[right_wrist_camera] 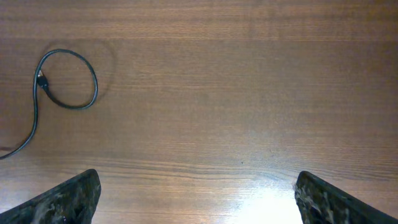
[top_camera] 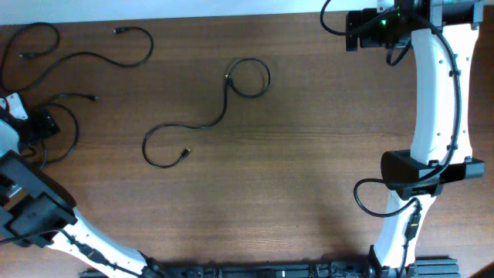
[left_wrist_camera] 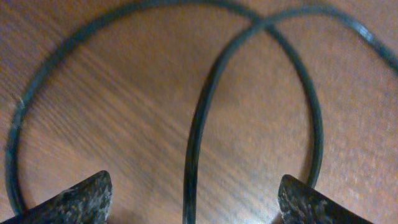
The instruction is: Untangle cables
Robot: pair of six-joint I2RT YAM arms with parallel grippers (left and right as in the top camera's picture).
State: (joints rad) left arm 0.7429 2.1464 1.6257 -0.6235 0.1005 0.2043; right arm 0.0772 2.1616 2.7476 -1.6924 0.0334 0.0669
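Note:
Several thin black cables lie spread on the wooden table. One cable (top_camera: 202, 123) snakes across the middle and ends in a loop (top_camera: 248, 77), which also shows in the right wrist view (right_wrist_camera: 67, 79). One more cable lies at the far left. My left gripper (top_camera: 40, 126) sits low over a further cable (top_camera: 71, 116) at the left edge. In the left wrist view this gripper (left_wrist_camera: 193, 190) is open, and one strand of the crossing loops (left_wrist_camera: 198, 124) runs untouched between its fingers. My right gripper (top_camera: 351, 31) (right_wrist_camera: 198, 183) hangs open and empty at the far right.
The right arm's white links (top_camera: 436, 93) and its own thicker black wire (top_camera: 370, 197) fill the right side. The left arm (top_camera: 46, 216) crosses the near left corner. The table's far edge (top_camera: 231, 19) runs along the top.

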